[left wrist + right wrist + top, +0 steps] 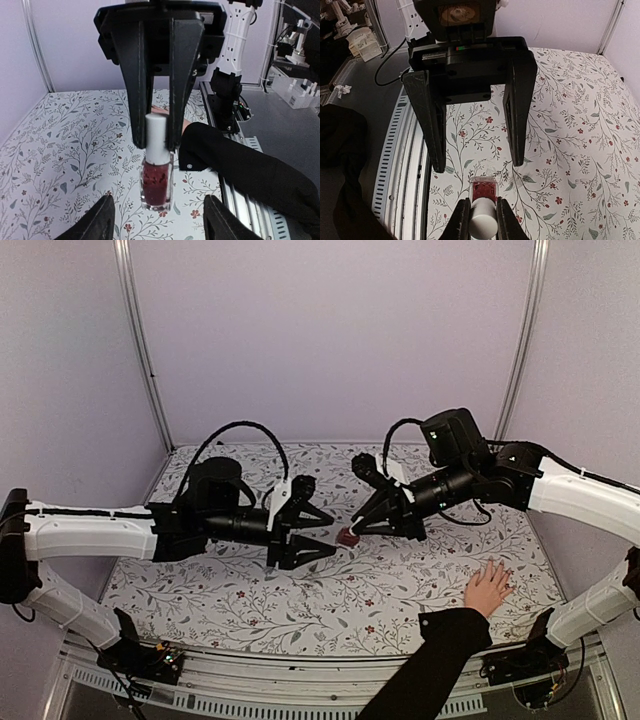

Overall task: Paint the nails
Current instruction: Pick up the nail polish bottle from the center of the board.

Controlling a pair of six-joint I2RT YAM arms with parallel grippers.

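nearest the arm bases, a black sleeve (430, 655) comes in over the front right edge of the floral table (220, 590). the human hand (487, 587) lies flat on the cloth at the right, fingers spread and pointing away from the edge. the nails (497, 568) are at those fingertips, well to the right of both grippers and too small to make out.

further in, near the table's middle, the two arms meet tip to tip. the left gripper (332, 535) reaches in from the left with its jaws apart. in its wrist view a gap shows between each finger and the dark-red bottle (156, 182), so it holds nothing. the right gripper (353, 529) angles down from the right, and its fingers (461, 220) are pinched narrow on the bottle's white cap (156, 137). the bottle hangs with the cap on. its base is well clear of the cloth.

behind them the floral cloth runs back to plain pale walls (330, 340).
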